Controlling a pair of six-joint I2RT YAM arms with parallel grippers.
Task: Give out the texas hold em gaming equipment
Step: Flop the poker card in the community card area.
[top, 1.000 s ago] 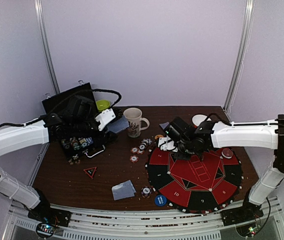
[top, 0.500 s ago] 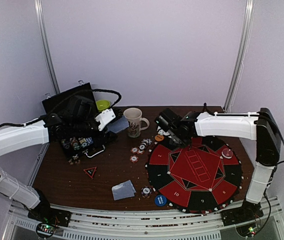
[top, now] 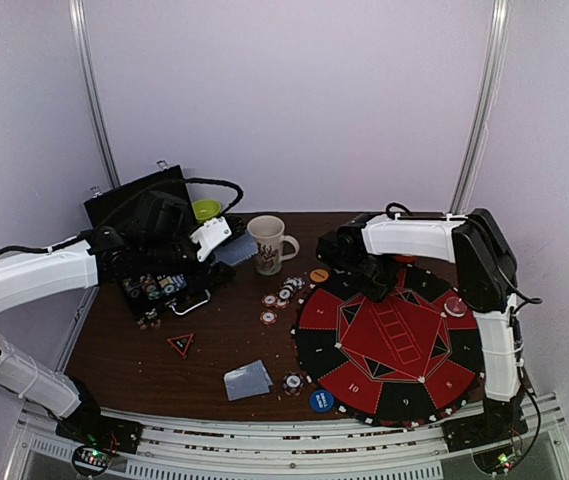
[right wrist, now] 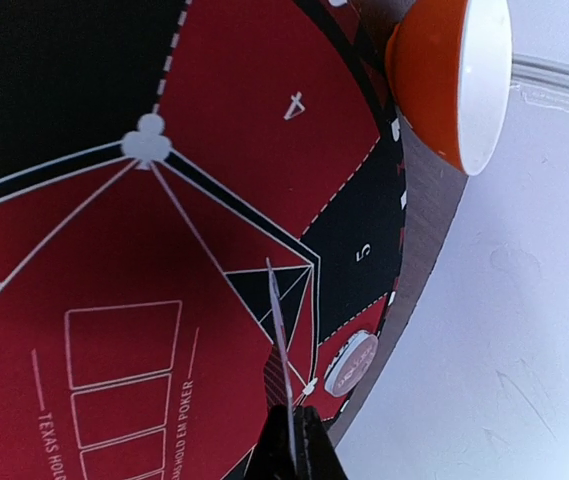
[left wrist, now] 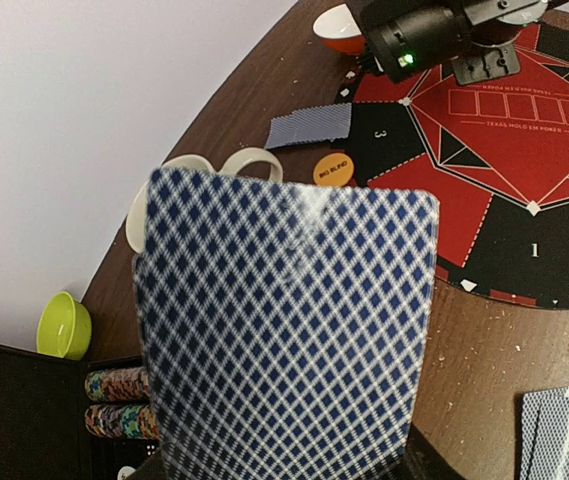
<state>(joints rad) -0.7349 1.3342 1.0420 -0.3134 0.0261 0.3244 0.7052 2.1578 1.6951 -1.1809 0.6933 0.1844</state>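
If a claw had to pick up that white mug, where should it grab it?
Probably the rim, from straight above. The white mug stands upright, mouth open upward, so one finger could go inside and one outside its thin wall. Pick the side away from the handle, which juts toward the red-and-black mat.

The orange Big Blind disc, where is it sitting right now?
In the top view, the orange Big Blind disc lies near the middle of the table, just off the far-left edge of the red-and-black poker mat, to the right of the white mug.
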